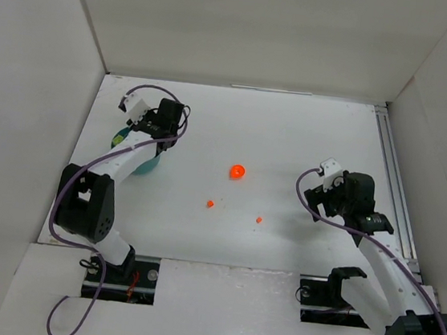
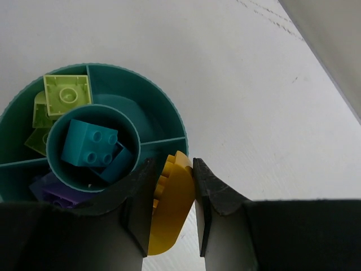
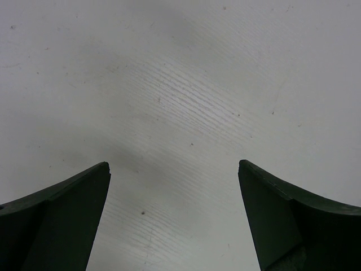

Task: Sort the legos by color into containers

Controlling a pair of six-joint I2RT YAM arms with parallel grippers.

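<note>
**Yellow drop at the dish rim: left arm**

The left gripper (image 2: pixel 174 169) has its jaws narrowed onto a yellow piece (image 2: pixel 171 217), gripped on its flat sides. The piece hangs at the near-right rim of the teal dish (image 2: pixel 169 107), beside a divider wall. It is not clearly inside any wedge.

Before you let go, bring the piece inward past the rim and to one side of the divider. Lower it so it cannot bounce out, then spread the fingers gently. My judgement: released from here, it could catch on the rim and fall to the table (image 1: pixel 292 135).

Dish contents:
- Central cup (image 2: pixel 135 135): teal blocks (image 2: pixel 89 144).
- Upper-left wedge: lime green pieces (image 2: pixel 67 95).
- Lower-left wedge: a purple piece (image 2: pixel 56 195), partly hidden.
- Upper-right wedge: looks bare.
- Wedge under the fingers: hidden, cannot tell.

The right gripper (image 3: pixel 174 165) is spread wide, holds nothing, and hovers over bare table. Three orange pieces lie mid-table, well apart from the dish: a round one (image 1: pixel 237 171) and two small bits (image 1: pixel 210 203).
</note>
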